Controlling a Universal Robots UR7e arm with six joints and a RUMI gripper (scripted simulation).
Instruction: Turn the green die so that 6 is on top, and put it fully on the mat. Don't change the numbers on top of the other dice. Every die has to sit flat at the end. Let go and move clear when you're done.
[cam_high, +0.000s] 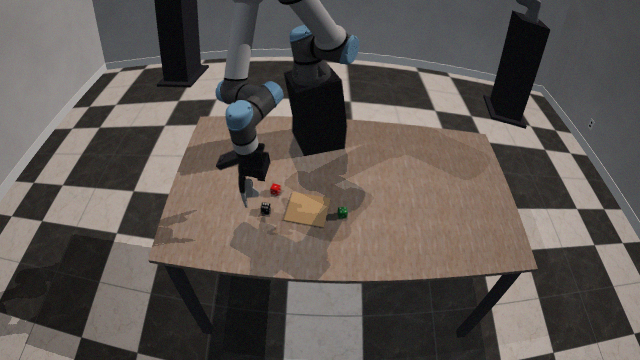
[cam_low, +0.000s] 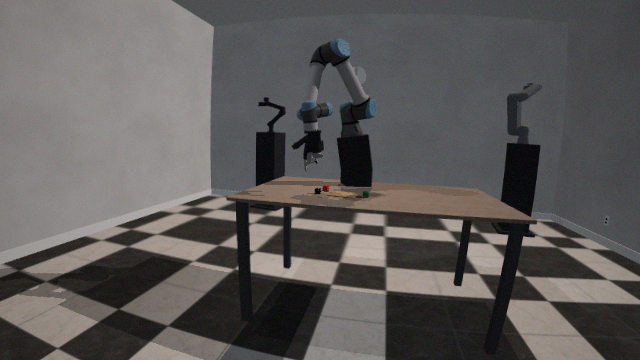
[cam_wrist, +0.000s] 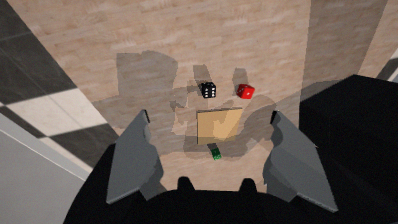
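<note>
Hovering well above the brown wooden table (cam_high: 425, 200) with its two grey fingers spread wide and nothing between them, the black two-jaw gripper (cam_high: 246, 192) hangs off to one side of the flat tan square mat (cam_high: 306, 209). The small green die (cam_high: 342, 212) sits just off the mat's opposite edge, while the black die (cam_high: 265, 208) and red die (cam_high: 275, 189) sit on the gripper's side. I'd swing high over the mat, keeping clear of those two, then drop straight down square to the green die's faces so the roll to 6 comes out clean.
</note>
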